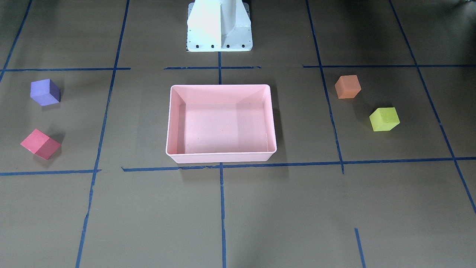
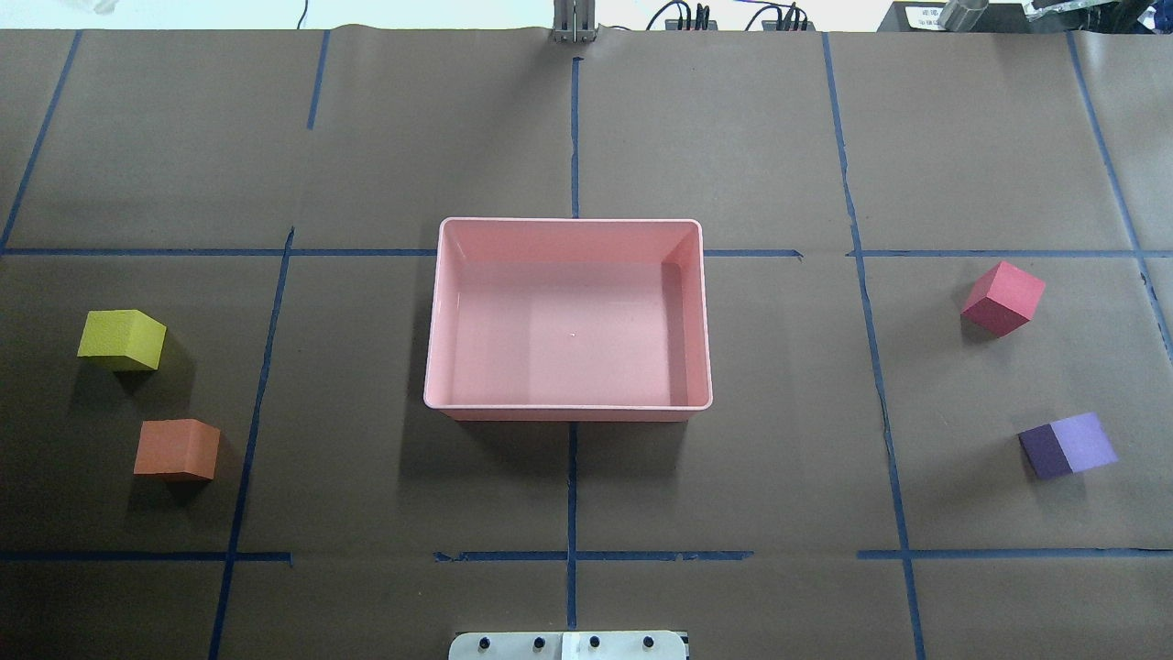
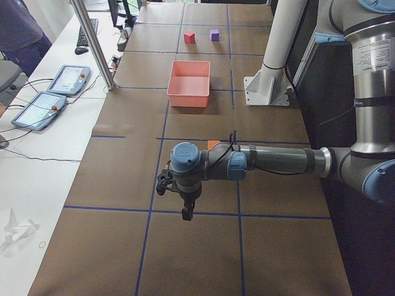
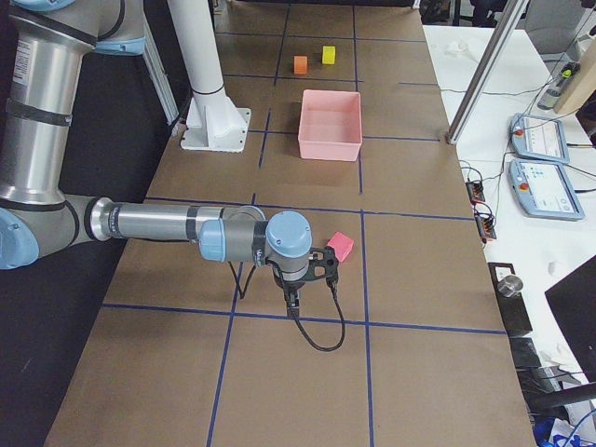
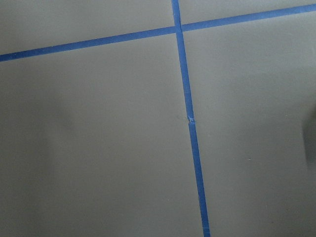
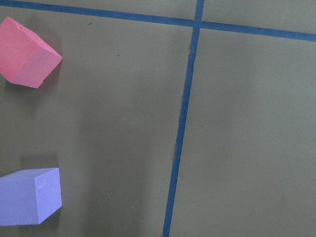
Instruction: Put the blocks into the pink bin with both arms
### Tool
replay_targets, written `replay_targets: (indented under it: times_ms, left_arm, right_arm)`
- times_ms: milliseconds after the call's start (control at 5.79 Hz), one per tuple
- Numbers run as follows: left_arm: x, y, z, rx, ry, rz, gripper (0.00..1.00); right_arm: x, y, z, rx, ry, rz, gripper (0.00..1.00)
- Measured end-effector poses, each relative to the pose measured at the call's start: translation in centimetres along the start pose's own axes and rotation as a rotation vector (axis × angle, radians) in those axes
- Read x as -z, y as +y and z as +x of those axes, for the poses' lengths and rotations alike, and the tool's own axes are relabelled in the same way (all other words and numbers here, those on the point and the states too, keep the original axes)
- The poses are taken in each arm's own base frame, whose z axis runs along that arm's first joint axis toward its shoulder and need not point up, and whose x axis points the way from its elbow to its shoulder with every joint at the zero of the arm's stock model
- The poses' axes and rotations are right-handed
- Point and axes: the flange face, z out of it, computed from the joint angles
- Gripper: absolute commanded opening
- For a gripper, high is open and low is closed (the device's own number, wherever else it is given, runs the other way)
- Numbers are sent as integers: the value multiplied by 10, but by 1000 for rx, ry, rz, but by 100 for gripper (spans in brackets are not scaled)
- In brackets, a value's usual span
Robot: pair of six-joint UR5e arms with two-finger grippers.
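The pink bin [image 2: 568, 221] stands empty at the table's middle. The yellow-green block [image 2: 121, 339] and the orange block [image 2: 177, 449] lie to its left. The red block [image 2: 1003, 298] and the purple block [image 2: 1068, 445] lie to its right. My left gripper [image 3: 187, 213] shows only in the exterior left view, hanging over the table beside the orange block [image 3: 213, 145]; I cannot tell if it is open. My right gripper [image 4: 293, 303] shows only in the exterior right view, next to the red block [image 4: 341, 246]; I cannot tell its state. The right wrist view shows the red block [image 6: 27, 54] and the purple block [image 6: 29, 196].
Blue tape lines [image 2: 572, 137] divide the brown table cover into a grid. The white pedestal base [image 1: 219, 26] stands behind the bin on the robot's side. A side bench with tablets [image 3: 52, 92] and a metal post [image 3: 92, 43] runs along the far edge.
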Motion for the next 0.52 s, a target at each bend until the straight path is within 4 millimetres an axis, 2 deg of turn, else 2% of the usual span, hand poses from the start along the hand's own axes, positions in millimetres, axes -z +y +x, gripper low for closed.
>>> replay_targets:
  times_ms: [345,518]
  left_arm:
    - [0,0,0,-2,0,1,100]
    - [-1,0,0,-1,0,0,100]
  right_arm:
    - [5,-8,-6,26,1,21,100]
    - [9,-21,-18,104,1,73,100]
